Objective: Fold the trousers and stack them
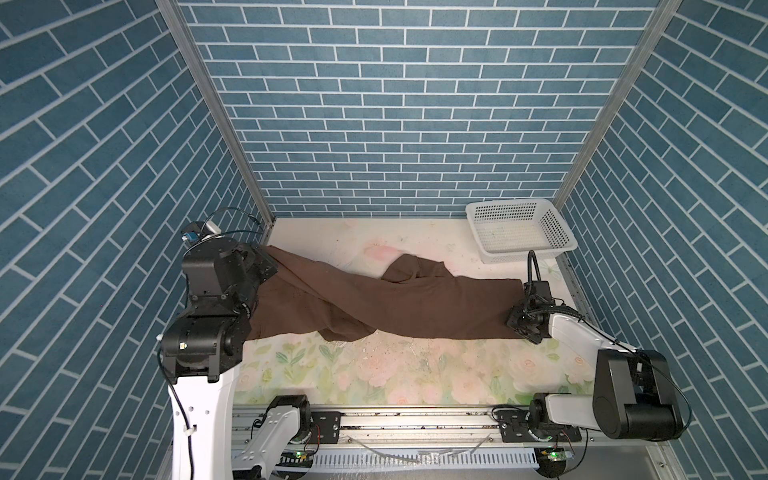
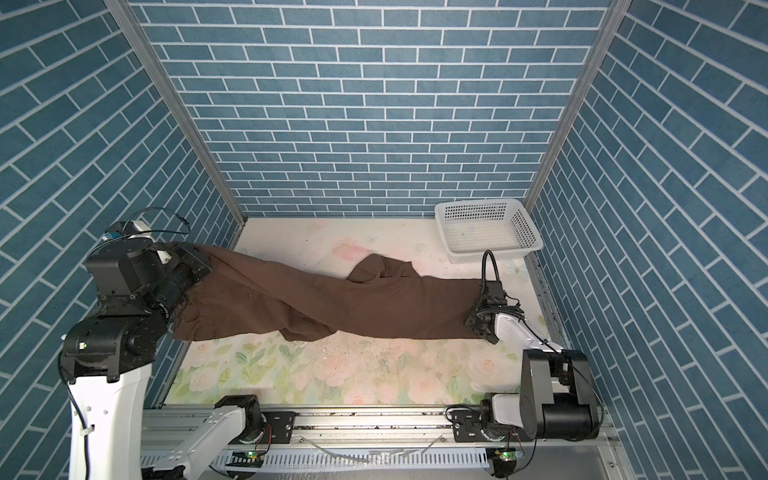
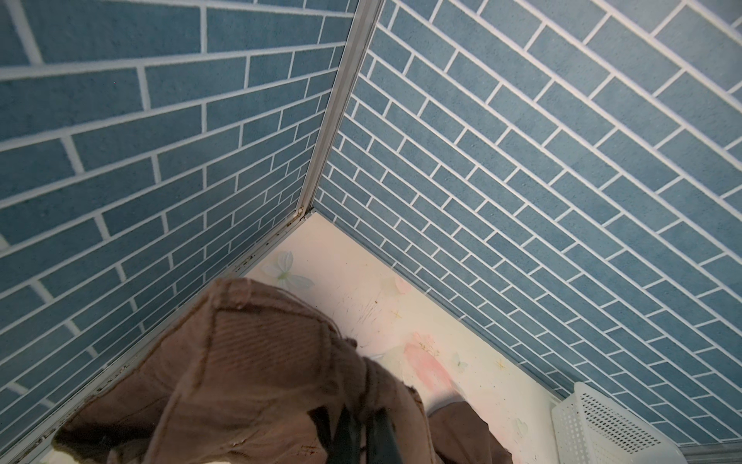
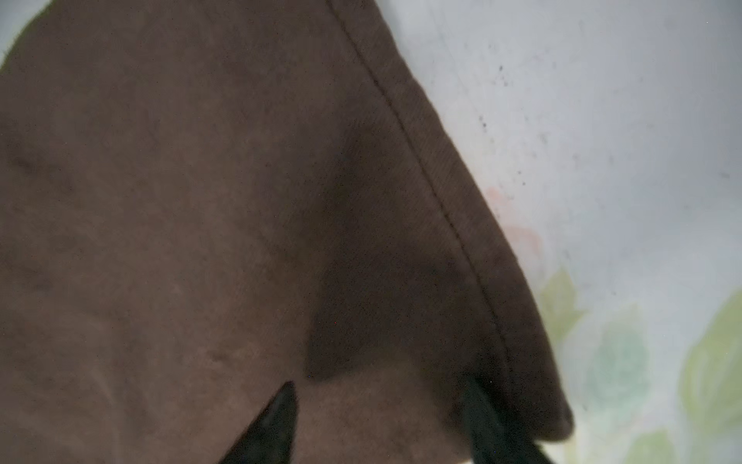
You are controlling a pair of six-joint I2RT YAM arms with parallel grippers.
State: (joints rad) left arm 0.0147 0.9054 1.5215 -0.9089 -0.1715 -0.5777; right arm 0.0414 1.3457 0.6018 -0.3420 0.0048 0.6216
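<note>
Left gripper (image 3: 357,434): closed tight on the waist end of the trousers (image 1: 374,299). In the left wrist view the ribbed waistband drapes over the fingers and hides most of them.
Why held so: that end is raised off the table (image 1: 374,374), probably so the cloth hangs and draws out straight instead of lying bunched.
Right gripper (image 4: 379,389): jaws partly apart, both fingertips low over the leg cloth just inside the stitched hem. No cloth looks pinched between them.
Why placed so: it sits at the opposite end from the left gripper, likely poised to take the hem so the pair can be stretched between the two arms.
Where the trousers are: spanning the gap from one gripper to the other. They are lifted at the left gripper and flat on the table at the right one.
Long axis: runs gripper to gripper, waist toward the left gripper and leg hem toward the right.
Lie of the cloth: not flat yet — about midway between the grippers there is a twist on the near edge and a humped fold on the far edge.
Basket (image 1: 557,228): beyond the right gripper, apart from the cloth.
Judgement: straightening comes before any fold.
</note>
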